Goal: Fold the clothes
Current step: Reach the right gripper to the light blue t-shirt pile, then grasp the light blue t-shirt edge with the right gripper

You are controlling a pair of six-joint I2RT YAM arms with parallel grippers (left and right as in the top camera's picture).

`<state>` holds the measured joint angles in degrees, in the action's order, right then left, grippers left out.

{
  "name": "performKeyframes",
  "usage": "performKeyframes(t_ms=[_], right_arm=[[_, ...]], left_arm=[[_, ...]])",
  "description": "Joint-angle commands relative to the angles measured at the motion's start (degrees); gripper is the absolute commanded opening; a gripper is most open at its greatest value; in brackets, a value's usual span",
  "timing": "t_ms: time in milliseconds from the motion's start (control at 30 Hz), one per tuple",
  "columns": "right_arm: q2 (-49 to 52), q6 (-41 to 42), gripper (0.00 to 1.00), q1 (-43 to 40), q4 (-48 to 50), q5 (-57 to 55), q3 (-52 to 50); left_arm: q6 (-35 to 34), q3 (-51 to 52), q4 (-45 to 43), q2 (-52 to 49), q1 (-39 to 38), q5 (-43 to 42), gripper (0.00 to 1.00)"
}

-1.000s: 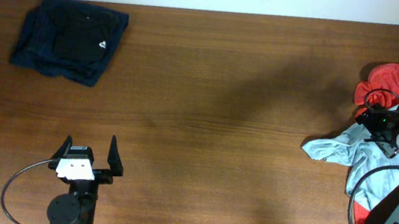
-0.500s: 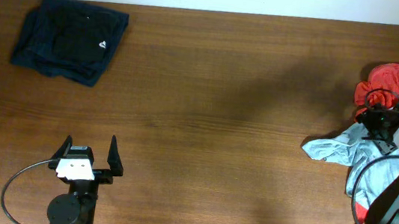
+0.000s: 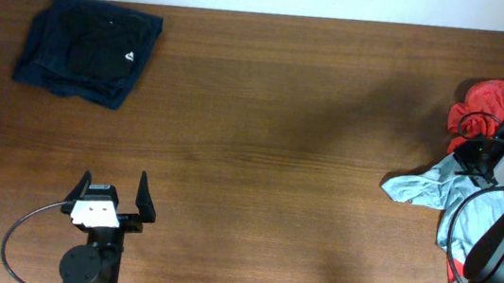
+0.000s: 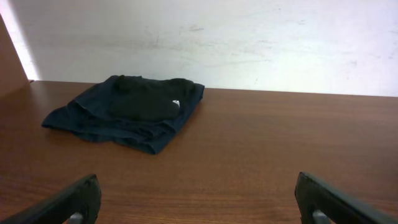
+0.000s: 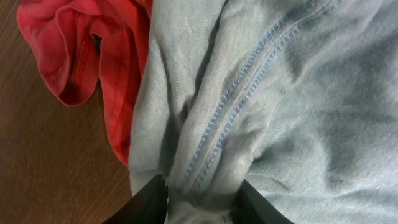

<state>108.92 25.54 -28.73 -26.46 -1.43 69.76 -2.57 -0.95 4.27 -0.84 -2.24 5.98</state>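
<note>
Brown wooden surface [image 3: 278, 164], seen from above, with a heap of clothes crowded at its far right edge. A pale blue-grey T-shirt [image 3: 418, 189] lies crumpled there, one corner trailing out toward the middle of the surface. A red T-shirt [image 3: 485, 100] is bunched just behind it, and the two touch.

The right gripper [image 5: 200, 198] sits down on the heap. Its wrist camera shows it part-closed, with both dark fingers [image 5: 149, 199] pressed against a raised ridge of the pale cloth beside a stitched seam [image 5: 249, 93]. The red cloth lies just to one side, outside the pinch.

The left gripper [image 3: 115, 183] rests at the near left with its jaws wide apart and nothing between them. A dark navy garment [image 3: 86, 49] lies folded at the far left corner, well apart from everything else.

The pale shirt looks light, limp and thin, so it will likely drape and slide rather than hold any shape. A pinch on one ridge may lift a single layer or drag the red shirt along. A seamed edge, such as a hem, shoulder or sleeve, seems the surest place to hold, with the second gripper taking the matching edge to spread it flat.
</note>
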Motion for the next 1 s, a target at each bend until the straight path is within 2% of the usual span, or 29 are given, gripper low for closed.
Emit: performKeyframes(t_ms=[0,100,233,567,800,967], right_arm=[[0.2,0.26,0.38,-0.26,0.33,-0.7,0.98],[0.2,0.26,0.47,-0.26,0.39,-0.68,0.98],[0.2,0.22,0.55,-0.11,1.16,0.44,1.05],[0.13,-1.22,0.56,0.66,1.05,0.94,2.34],[0.13,-2.82,0.56,2.91,-3.93,-0.7,7.06],[0.22,-2.78,0.56,3.19,-5.68,-3.21,6.86]], left_arm=[[0.92,0.42,-0.13,0.33,-0.11,-0.61,0.99],[0.92,0.42,-0.13,0.33,-0.11,-0.61,0.99],[0.92,0.42,-0.13,0.33,-0.11,-0.61,0.99],[0.92,0.44,-0.13,0.33,-0.11,-0.61,0.99],[0.92,0.42,-0.13,0.33,-0.11,-0.61,0.99],[0.92,0.42,-0.13,0.33,-0.11,-0.61,0.99]])
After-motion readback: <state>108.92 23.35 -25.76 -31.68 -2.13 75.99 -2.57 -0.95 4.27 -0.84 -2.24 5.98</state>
